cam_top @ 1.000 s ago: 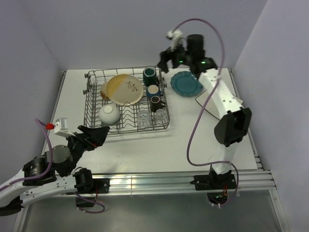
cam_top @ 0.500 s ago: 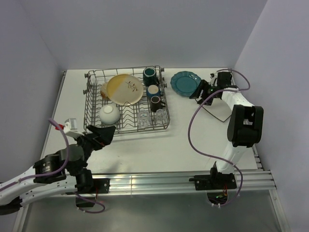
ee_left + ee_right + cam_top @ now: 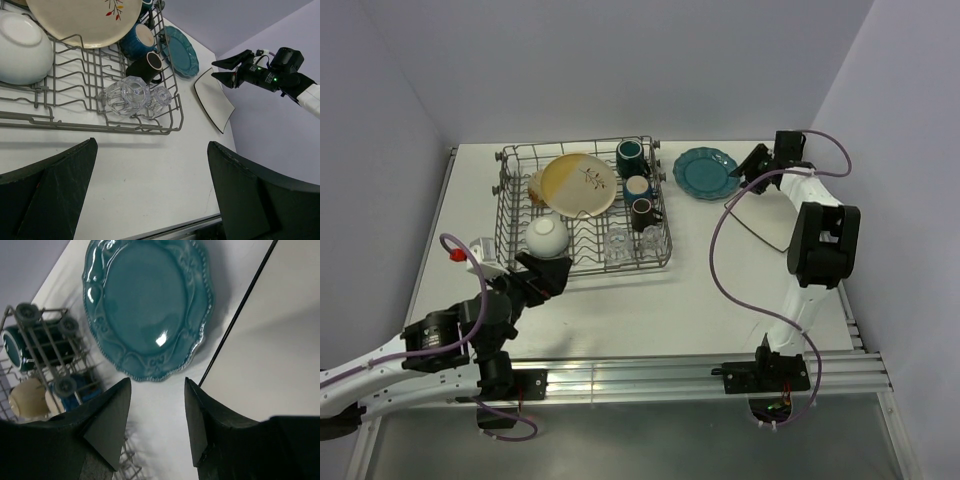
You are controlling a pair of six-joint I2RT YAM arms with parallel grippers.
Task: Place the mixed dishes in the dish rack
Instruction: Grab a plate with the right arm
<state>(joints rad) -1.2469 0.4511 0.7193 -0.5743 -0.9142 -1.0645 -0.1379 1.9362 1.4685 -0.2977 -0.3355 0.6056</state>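
The dish rack (image 3: 502, 215) holds a yellow-cream plate (image 3: 578, 185), a white bowl (image 3: 547, 235), dark mugs (image 3: 638, 186) and small clear glasses (image 3: 617, 243). A teal scalloped plate (image 3: 706, 172) lies flat on the table right of the rack. Further right lies a white square plate (image 3: 772, 218). My right gripper (image 3: 748, 168) is low beside the teal plate's right rim. Its jaws (image 3: 157, 390) are part open with nothing between them, over bare table between the teal plate (image 3: 150, 305) and the square plate (image 3: 270, 330). My left gripper (image 3: 548, 272) stands wide open and empty at the rack's near edge.
The left wrist view looks along the rack's front wire (image 3: 125, 127) with the glasses (image 3: 129, 94) and a dark mug (image 3: 145, 67) just behind it. A purple cable (image 3: 720, 260) loops beside the right arm. Walls close the back and both sides.
The right arm came down from high above the teal plate to a little above the table near its right rim, and its jaws narrowed. The left gripper moved forward to the rack's near edge, still wide open.
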